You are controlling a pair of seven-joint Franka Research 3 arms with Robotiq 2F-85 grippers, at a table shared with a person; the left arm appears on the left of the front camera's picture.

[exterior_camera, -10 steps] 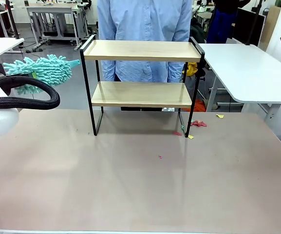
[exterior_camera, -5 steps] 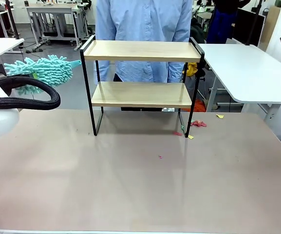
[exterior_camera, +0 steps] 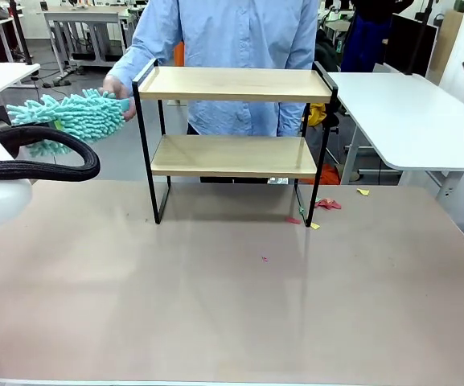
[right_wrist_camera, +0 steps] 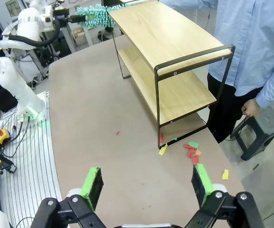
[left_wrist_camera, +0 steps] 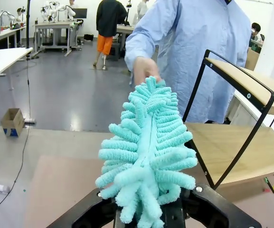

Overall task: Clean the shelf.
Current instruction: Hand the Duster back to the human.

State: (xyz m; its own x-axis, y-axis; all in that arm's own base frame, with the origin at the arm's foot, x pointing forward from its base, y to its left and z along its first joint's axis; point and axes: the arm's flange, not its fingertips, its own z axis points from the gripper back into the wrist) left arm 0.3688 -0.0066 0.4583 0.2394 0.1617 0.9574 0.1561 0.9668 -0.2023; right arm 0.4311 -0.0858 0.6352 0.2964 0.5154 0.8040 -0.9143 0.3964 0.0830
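Across the tan counter (exterior_camera: 232, 305), the shelf (exterior_camera: 233, 129) stands at the far edge with paper scraps (exterior_camera: 326, 204) by its right leg. The person's hand (exterior_camera: 116, 87) has just reached the duster (exterior_camera: 71, 117), which the left gripper (left_wrist_camera: 148, 216) clamps; likely a handover. The right gripper (right_wrist_camera: 146, 185) hangs spread wide, empty.

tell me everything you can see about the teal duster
The duster is a fluffy teal head of thick chenille-like fingers along a central seam. The left tool is shut on its near end, holding it roughly level in the air just left of the shelf, near the top board's corner. The person's hand is on its far tip. The tool's green finger pad shows at its side in the front view. It does not appear to touch the shelf.
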